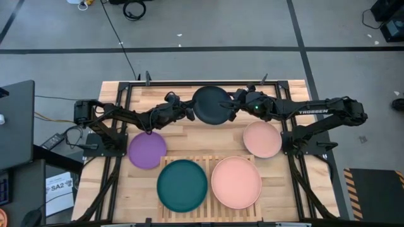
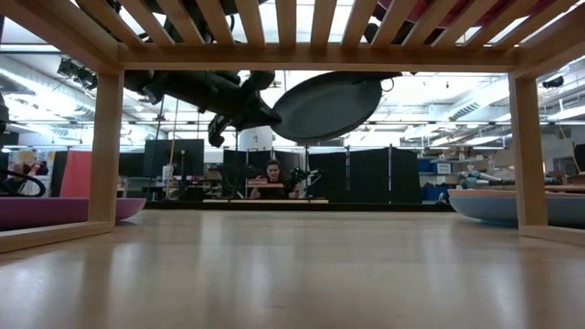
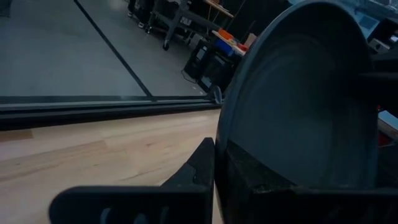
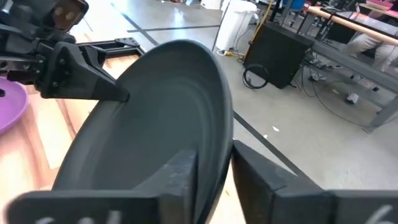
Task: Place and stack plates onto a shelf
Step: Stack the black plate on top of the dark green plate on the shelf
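A dark grey plate (image 1: 211,104) hangs in the air over the far middle of the table, between my two grippers. My left gripper (image 1: 189,114) is shut on its left rim. My right gripper (image 1: 235,109) is closing on its right rim. In the low view the dark grey plate (image 2: 324,105) shows tilted, its right side higher. On the slatted wooden shelf (image 1: 209,161) near the front edge a teal plate (image 1: 182,185) and a pink plate (image 1: 236,181) rest flat, side by side. My left gripper pinches the dark grey plate's left rim (image 3: 219,140) between its two fingers, one on the upper face and one on the underside. The fingers come nearly level from the table's left. The plate is lifted clear of the table. My right gripper has the plate's right rim (image 4: 225,140) between its two fingers, one finger (image 4: 180,180) on the inner face and one on the outside. It comes from the table's right, slanting slightly down. The plate hangs tilted, clear of the table.
A purple plate (image 1: 147,150) lies flat on the table left of the shelf. A pale pink plate (image 1: 262,139) lies right of it. The dark arm bases stand at both table sides. A person sits at a desk in the room beyond the table.
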`<state>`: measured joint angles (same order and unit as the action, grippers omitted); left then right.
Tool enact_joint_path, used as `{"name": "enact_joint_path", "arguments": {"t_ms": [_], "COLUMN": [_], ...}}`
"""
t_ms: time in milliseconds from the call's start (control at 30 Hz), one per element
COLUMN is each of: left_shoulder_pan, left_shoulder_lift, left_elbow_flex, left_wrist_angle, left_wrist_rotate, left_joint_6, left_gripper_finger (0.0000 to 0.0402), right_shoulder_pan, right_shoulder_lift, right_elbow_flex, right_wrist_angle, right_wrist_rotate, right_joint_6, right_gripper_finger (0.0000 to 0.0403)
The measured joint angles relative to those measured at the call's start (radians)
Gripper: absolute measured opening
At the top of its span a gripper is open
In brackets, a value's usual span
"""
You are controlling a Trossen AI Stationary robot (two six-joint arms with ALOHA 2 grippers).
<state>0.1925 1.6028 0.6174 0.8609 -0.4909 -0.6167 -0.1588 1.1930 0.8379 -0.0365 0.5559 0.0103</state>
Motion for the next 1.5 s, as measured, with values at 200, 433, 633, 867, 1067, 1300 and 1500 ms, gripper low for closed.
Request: {"name": "enact_joint_path", "arguments": {"t_ms": [200, 433, 633, 867, 1067, 1300, 1500], "left_shoulder_pan": [-0.002, -0.003, -0.001, 0.001, 0.002, 0.002, 0.003], "left_shoulder_lift": [0.0, 0.0, 0.0, 0.0, 0.0, 0.0, 0.0], "left_elbow_flex": [0.002, 0.002, 0.002, 0.002, 0.001, 0.0, 0.0], "left_wrist_angle": [0.002, 0.007, 0.009, 0.021, 0.017, 0.016, 0.015], "left_wrist_rotate": [0.01, 0.035, 0.048, 0.043, 0.031, 0.037, 0.069], "left_joint_6": [0.0, 0.0, 0.0, 0.001, 0.066, 0.114, 0.116], "left_gripper_finger": [0.0028, 0.0062, 0.0068, 0.0097, 0.0141, 0.0153, 0.0153], "right_shoulder_pan": [-0.002, -0.01, -0.01, -0.022, -0.055, -0.119, -0.179], "right_shoulder_lift": [-0.001, -0.001, -0.001, -0.001, -0.001, -0.001, -0.009], "right_elbow_flex": [0.0, 0.0, 0.0, 0.0, 0.0, 0.0, 0.0], "right_wrist_angle": [0.004, -0.004, -0.005, -0.001, 0.007, 0.05, 0.09], "right_wrist_rotate": [0.025, 0.022, 0.024, 0.042, 0.083, 0.212, 0.213], "right_joint_6": [0.006, -0.004, -0.006, -0.006, -0.019, -0.116, -0.148], "right_gripper_finger": [0.0024, 0.0017, 0.0017, 0.0017, 0.0016, 0.0016, 0.0016]}}
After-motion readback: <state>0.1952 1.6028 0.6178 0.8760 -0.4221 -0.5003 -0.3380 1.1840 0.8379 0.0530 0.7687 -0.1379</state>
